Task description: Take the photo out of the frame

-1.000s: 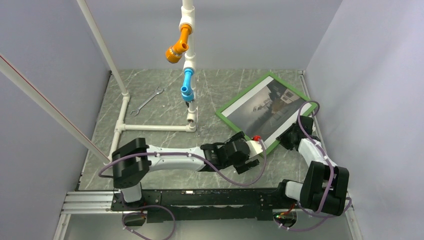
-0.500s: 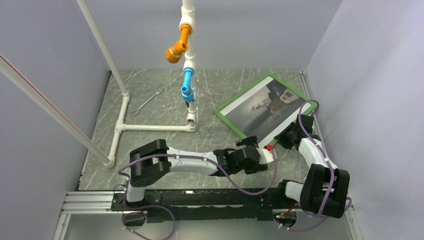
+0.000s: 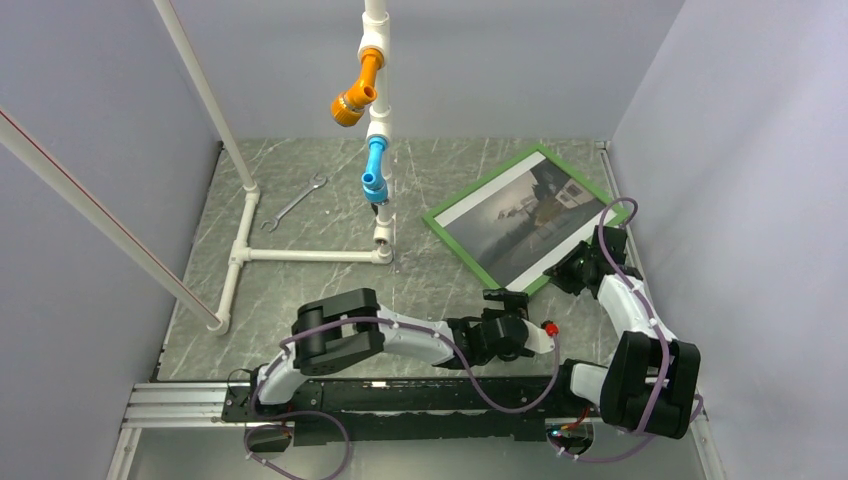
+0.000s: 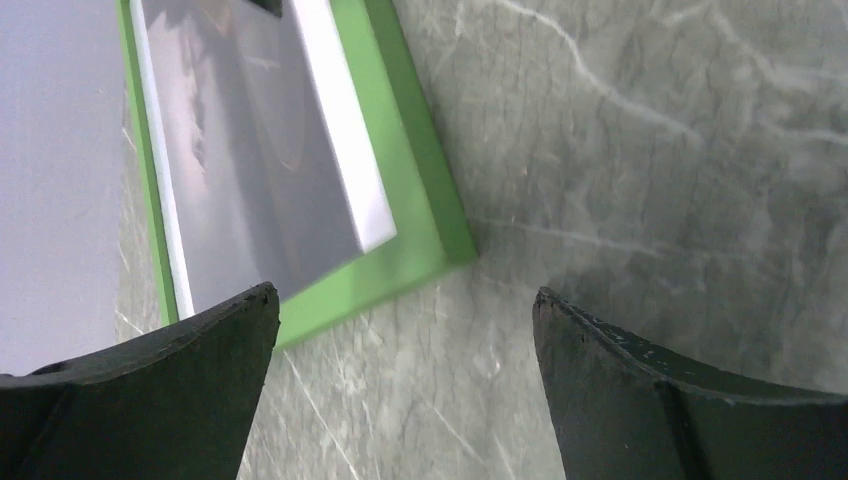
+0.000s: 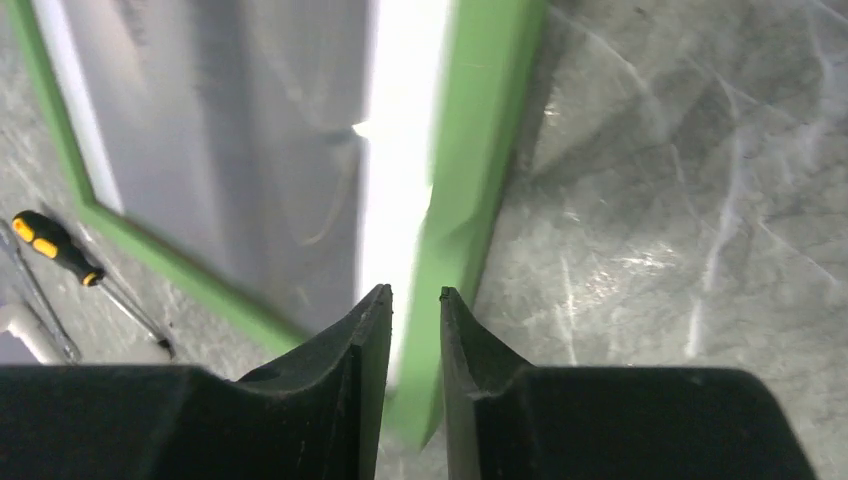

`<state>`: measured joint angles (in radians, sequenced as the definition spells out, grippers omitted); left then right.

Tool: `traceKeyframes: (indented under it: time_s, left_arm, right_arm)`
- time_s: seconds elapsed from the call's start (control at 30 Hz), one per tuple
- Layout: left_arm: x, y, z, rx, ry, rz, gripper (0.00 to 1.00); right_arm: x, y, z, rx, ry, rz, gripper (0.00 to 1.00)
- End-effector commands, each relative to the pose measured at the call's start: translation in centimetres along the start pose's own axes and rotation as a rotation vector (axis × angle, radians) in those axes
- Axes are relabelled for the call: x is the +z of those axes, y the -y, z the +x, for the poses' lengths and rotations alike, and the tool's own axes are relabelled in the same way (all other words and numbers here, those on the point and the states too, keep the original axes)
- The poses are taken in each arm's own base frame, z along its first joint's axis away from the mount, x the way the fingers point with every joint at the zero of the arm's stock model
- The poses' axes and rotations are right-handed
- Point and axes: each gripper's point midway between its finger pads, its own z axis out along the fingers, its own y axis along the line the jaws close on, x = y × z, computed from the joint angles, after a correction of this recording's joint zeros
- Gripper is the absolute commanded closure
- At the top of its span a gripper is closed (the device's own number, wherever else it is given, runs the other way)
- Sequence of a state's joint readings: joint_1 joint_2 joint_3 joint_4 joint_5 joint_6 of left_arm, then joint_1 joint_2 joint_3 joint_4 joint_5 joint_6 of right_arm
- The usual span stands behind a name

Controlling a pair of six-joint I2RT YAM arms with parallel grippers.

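Observation:
The frame (image 3: 478, 258), narrow bright green moulding, sits at the back right with its near right side raised off the table. The photo (image 3: 520, 225), a grey print with a white border, is inside it. My right gripper (image 3: 560, 270) is shut on the frame's near right edge. In the right wrist view the green frame (image 5: 480, 150) passes between the right gripper (image 5: 415, 292) jaws, beside the photo (image 5: 250, 130). My left gripper (image 3: 510, 315) hangs open over bare table, just short of the frame's near corner. The left wrist view shows that gripper (image 4: 405, 295) empty, with the frame (image 4: 415, 180) and photo (image 4: 240, 150) beyond.
A white pipe stand (image 3: 378, 130) with orange and blue fittings rises mid-table, with base pipes (image 3: 310, 255) to its left. A wrench (image 3: 295, 202) lies back left. A yellow-and-black screwdriver (image 5: 55, 247) lies past the frame. Walls close in on three sides.
My left arm has lowered and turned its open gripper just short of the frame's near edge. The frame, held by the right gripper, has shifted slightly back and left.

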<state>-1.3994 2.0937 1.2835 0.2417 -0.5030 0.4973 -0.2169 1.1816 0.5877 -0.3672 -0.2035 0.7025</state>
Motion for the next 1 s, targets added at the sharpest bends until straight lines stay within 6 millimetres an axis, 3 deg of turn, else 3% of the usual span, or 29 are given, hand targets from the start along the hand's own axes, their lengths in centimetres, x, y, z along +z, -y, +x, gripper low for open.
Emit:
traceKeyframes:
  time_s: [0.0, 0.23, 0.43, 0.57, 0.67, 0.7, 0.8, 0.9, 0.97]
  left_arm:
    - [1.1, -1.9, -2.2, 0.079, 0.036, -0.117, 0.01]
    - [2.4, -2.0, -1.9, 0.138, 0.028, -0.153, 0.02]
    - [-1.9, -2.3, -1.7, -0.088, 0.089, -0.061, 0.01]
    - [-5.7, -2.6, -3.3, -0.245, 0.164, 0.050, 0.01]
    - [-7.4, -2.5, -3.5, -0.335, 0.186, 0.120, 0.01]
    - [-7.9, -2.7, -3.5, -0.365, 0.193, 0.130, 0.01]
    - [-9.1, -3.1, -3.6, -0.437, 0.227, 0.151, 0.00]
    - [-9.5, -3.1, -2.9, -0.455, 0.221, 0.158, 0.01]
    - [-9.6, -2.9, -2.8, -0.453, 0.214, 0.165, 0.01]
  right_arm:
    - [-1.5, -4.0, -2.3, -0.021, 0.060, -0.135, 1.00]
    - [-1.7, -3.8, -2.5, -0.032, 0.075, -0.121, 1.00]
    - [-0.8, -2.2, -3.1, -0.102, 0.067, -0.022, 0.97]
    - [0.9, -1.4, -2.1, -0.138, 0.002, -0.013, 0.53]
    - [1.8, -0.9, -1.4, -0.145, -0.031, -0.009, 0.43]
    - [2.0, -0.7, -1.1, -0.145, -0.037, -0.009, 0.43]
    - [2.2, -0.6, -0.9, -0.136, -0.026, -0.024, 0.58]
    - [2.4, -0.4, -0.8, -0.131, -0.016, -0.025, 0.59]
    - [2.5, -0.1, -0.8, -0.127, -0.012, -0.008, 0.66]
